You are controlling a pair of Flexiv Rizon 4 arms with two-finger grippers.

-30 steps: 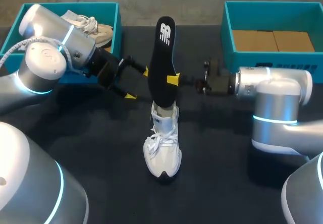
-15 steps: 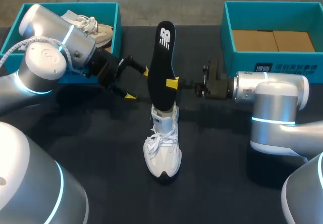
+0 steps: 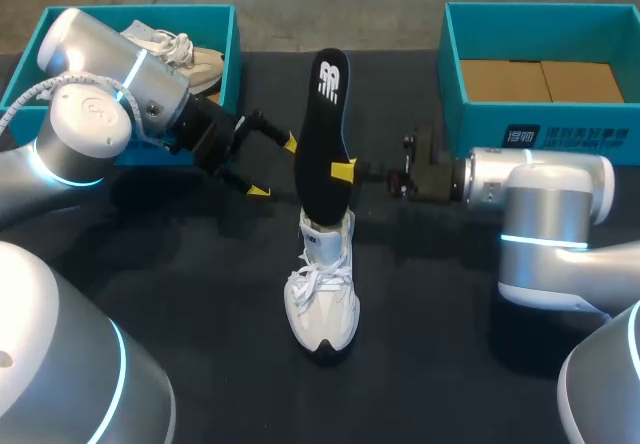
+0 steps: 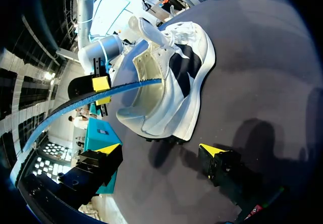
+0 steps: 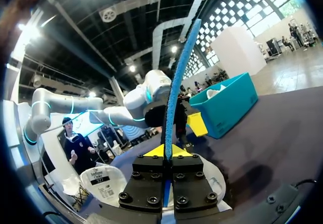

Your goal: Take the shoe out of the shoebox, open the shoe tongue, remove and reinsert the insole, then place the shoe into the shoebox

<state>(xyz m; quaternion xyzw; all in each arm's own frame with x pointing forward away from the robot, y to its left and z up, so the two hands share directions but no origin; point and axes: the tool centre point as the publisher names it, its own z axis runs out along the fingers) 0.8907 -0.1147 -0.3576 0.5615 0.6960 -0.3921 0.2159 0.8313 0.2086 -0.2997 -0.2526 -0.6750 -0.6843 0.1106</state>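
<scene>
A white shoe (image 3: pixel 322 299) stands on the black table, toe toward me. A black insole (image 3: pixel 322 124) rises steeply out of its heel opening, lower end inside the shoe. My right gripper (image 3: pixel 343 171) is shut on the insole's edge near its middle. In the right wrist view the insole's blue edge (image 5: pixel 177 82) runs up from between the closed yellow tips of the right gripper (image 5: pixel 165 151). My left gripper (image 3: pixel 274 166) stands open just left of the insole, holding nothing. In the left wrist view the shoe (image 4: pixel 174 82) and the insole (image 4: pixel 101 97) lie ahead of the left gripper (image 4: pixel 160 151).
A teal shoebox (image 3: pixel 230 59) at the back left holds a second, beige shoe (image 3: pixel 190 59). Another teal box (image 3: pixel 455 74) at the back right has cardboard in it. Both arms stand close on either side of the insole.
My right gripper has shifted a little toward me with the insole, whose top has dropped slightly. The left arm and the shoe have not moved.
</scene>
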